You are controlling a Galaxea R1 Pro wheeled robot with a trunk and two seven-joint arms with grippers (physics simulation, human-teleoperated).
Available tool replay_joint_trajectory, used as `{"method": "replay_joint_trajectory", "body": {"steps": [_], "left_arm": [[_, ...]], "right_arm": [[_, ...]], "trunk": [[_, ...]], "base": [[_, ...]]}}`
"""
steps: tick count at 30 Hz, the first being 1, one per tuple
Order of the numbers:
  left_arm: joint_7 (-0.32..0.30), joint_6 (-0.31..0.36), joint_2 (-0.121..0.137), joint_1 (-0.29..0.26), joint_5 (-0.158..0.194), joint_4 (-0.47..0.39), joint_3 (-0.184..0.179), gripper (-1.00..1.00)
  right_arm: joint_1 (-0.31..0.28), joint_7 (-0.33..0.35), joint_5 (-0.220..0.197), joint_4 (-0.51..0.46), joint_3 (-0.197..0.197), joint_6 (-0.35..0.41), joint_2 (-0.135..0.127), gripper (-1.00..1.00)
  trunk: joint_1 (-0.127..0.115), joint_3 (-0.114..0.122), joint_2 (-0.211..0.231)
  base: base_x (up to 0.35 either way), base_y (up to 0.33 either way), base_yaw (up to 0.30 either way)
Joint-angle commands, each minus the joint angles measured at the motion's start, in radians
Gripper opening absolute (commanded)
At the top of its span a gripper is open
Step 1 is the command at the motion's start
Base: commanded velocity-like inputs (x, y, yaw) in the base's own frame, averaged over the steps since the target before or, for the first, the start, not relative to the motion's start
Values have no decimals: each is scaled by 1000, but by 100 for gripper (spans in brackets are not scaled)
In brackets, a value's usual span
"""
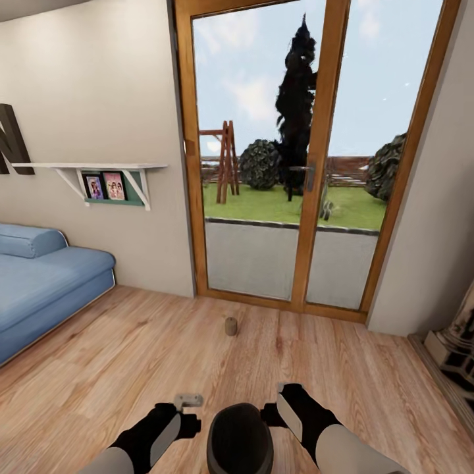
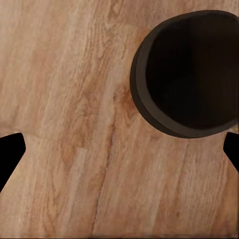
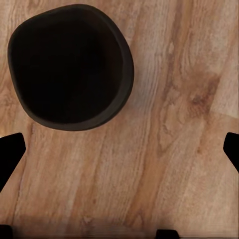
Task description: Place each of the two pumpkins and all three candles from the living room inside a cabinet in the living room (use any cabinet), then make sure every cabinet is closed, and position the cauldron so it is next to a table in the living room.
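Standing on the light wooden plank floor (image 1: 131, 355) at the lower centre of the head view is the round black wide-mouthed cauldron (image 1: 240, 440), seen from above with its dark hollow facing up. The left gripper (image 1: 187, 403) hangs at the lower left of that frame, just beside the pot, and the right gripper (image 1: 283, 395) hangs at the lower right, also close beside it; neither touches the pot.

In the left wrist view the cauldron (image 2: 191, 72) sits in the upper right of the frame, while two black fingertips (image 2: 10, 154) show at the far left and far right edges, spread wide with bare floor between them. In the right wrist view the pot (image 3: 69, 67) fills the upper left, and the black fingertips (image 3: 10, 157) again sit at opposite edges, spread wide and holding nothing.

Further up the head view, slightly left of centre, a short stubby beige-grey candle (image 1: 230, 326) stands upright on the floor, well apart from the cauldron and near the tall wooden-framed glass patio door (image 1: 316, 151) that takes up the upper centre and right. A blue upholstered sofa (image 1: 46, 283) lies at the left edge. Above it, in the upper left, a white wall shelf (image 1: 92, 168) carries two small framed pictures (image 1: 105, 187). An ornate grey fireplace (image 1: 454, 342) shows partly at the right edge.
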Motion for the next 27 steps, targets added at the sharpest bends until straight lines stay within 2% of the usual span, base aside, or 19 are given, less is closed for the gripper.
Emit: {"method": "replay_joint_trajectory", "body": {"steps": [1, 8, 14, 27], "left_arm": [[8, 12, 0, -1, 11, -2, -8, 100], [11, 70, -25, -1, 12, 1, -7, 100], [5, 104, -29, -1, 13, 0, -7, 100], [3, 91, -23, 0, 13, -5, -7, 100]], "right_arm": [[0, -8, -11, -2, 8, 7, -1, 100], [0, -8, -11, -1, 8, 18, 2, 100], [0, -8, -10, -1, 8, 19, 2, 100], [0, -8, -10, -1, 8, 19, 2, 100]], "trunk": [[0, -1, -1], [0, -1, -1], [0, -1, -1], [4, -4, -8]], "base": [[7, 0, 0], [2, 0, 0], [0, 0, 0], [0, 0, 0]]}}
